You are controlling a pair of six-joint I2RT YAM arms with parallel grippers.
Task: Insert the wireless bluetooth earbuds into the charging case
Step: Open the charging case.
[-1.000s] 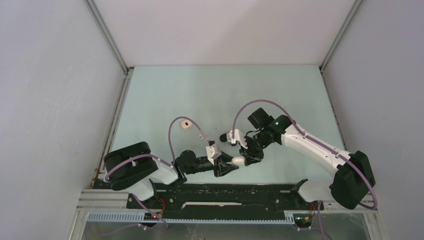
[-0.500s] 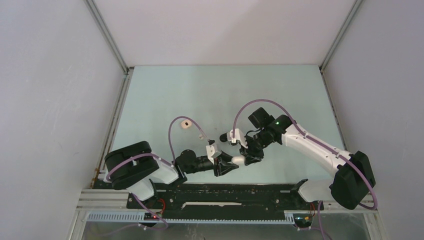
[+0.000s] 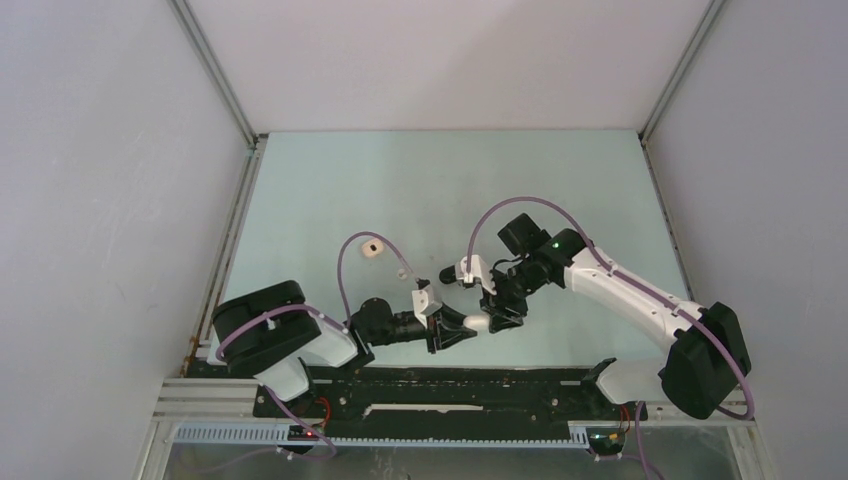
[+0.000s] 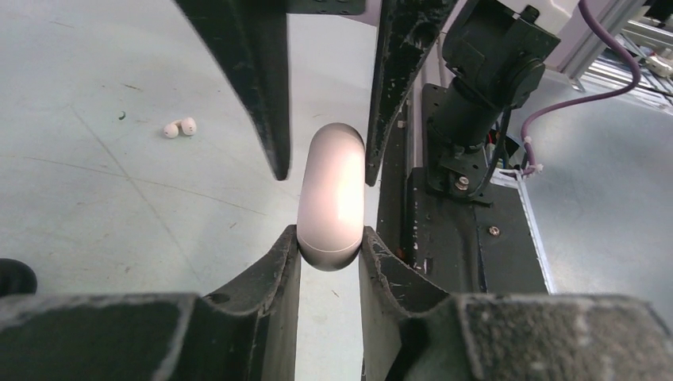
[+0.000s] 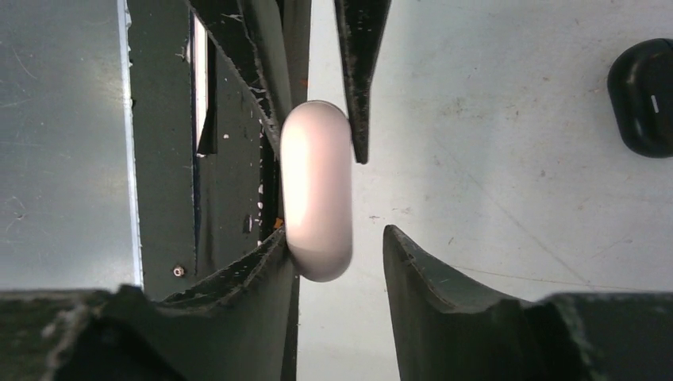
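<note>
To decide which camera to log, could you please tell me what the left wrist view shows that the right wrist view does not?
Only the left wrist view: two pale earbuds lying side by side on the table. Both: a black case on the table, and the pale pink case, with the left tool shut on one end and the right tool open around the other.

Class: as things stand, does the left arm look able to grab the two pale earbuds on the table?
Probably not yet: the left gripper is clamped on the pale case, though the path to the earbuds looks free.
</note>
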